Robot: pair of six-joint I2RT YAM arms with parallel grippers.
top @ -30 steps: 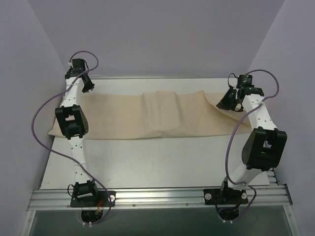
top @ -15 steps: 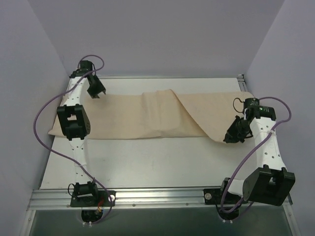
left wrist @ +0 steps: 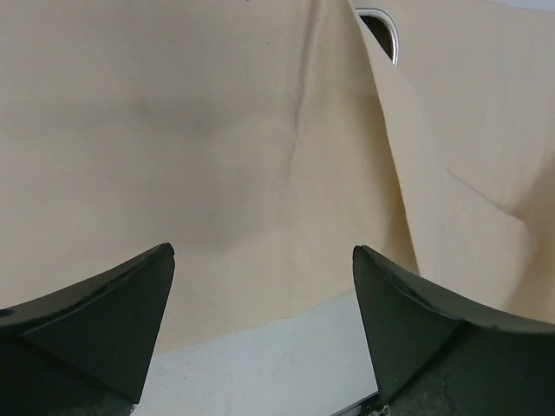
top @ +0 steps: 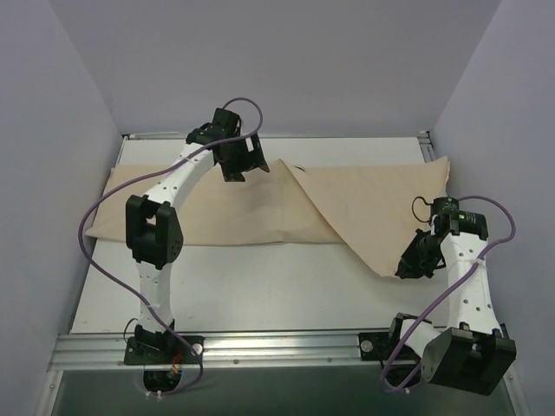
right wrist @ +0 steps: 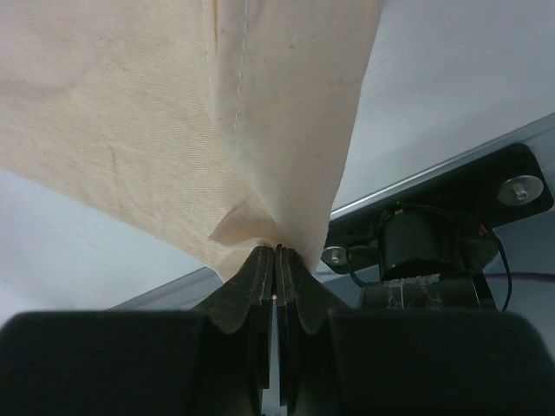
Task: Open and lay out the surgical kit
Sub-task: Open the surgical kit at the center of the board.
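The surgical kit's beige cloth wrap [top: 251, 208] lies across the far half of the table, with a fold running diagonally through its middle. My right gripper [top: 406, 267] is shut on a corner of the cloth [right wrist: 251, 221], pulled toward the near right and lifted slightly. My left gripper [top: 243, 169] hovers open over the cloth's rear middle, nothing between its fingers [left wrist: 260, 251]. A shiny curved rim of the steel tray [left wrist: 388, 30] peeks out from under the cloth fold [left wrist: 347, 130]. No instruments show.
White tabletop [top: 260, 286] lies bare in front of the cloth. An aluminium rail [top: 277, 347] with both arm bases runs along the near edge; the right arm's base [right wrist: 425, 247] sits just in front of the held corner. Walls close in on left, right and back.
My left gripper let go of the cloth's far-left end, opened wide and swung right to the rear middle. My right gripper drew its corner toward the near right, unfolding the flap.
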